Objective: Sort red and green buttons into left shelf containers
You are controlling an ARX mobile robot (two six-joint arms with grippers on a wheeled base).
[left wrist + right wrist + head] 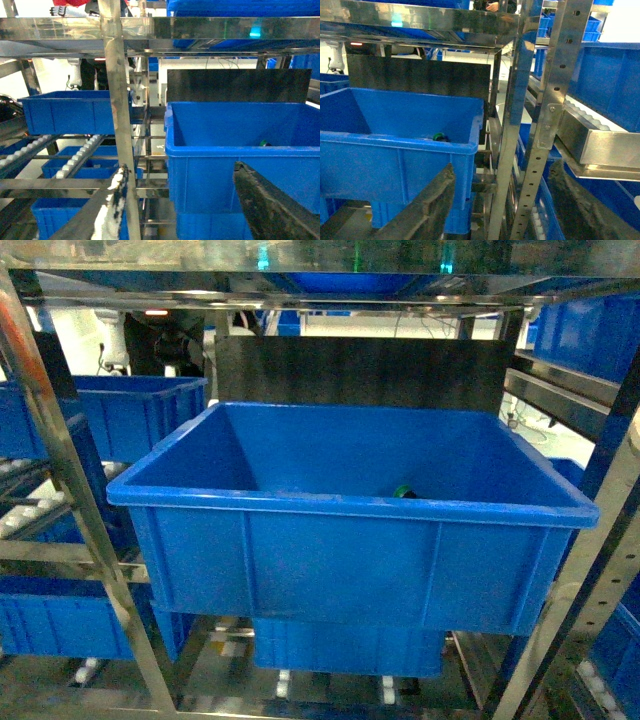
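A green button (404, 492) lies at the bottom of a large blue bin (340, 505) straight ahead; the same button (265, 144) (439, 136) peeks over the rim in both wrist views. No red button shows. The left shelf containers (130, 410) (65, 112) are blue bins on the rack to the left. My left gripper (180, 172) is open and empty, level with the bin's front wall, and one finger (112, 210) has worn white padding. My right gripper (502, 170) is open and empty, off the bin's right corner. Neither gripper shows in the head view.
Steel rack uprights (60, 470) (117, 100) (520, 125) stand close in front. A black panel (360, 370) backs the central bin. Roller tracks (75, 160) run under the left bins. More blue bins sit below (345, 645) and on the right shelf (605, 85).
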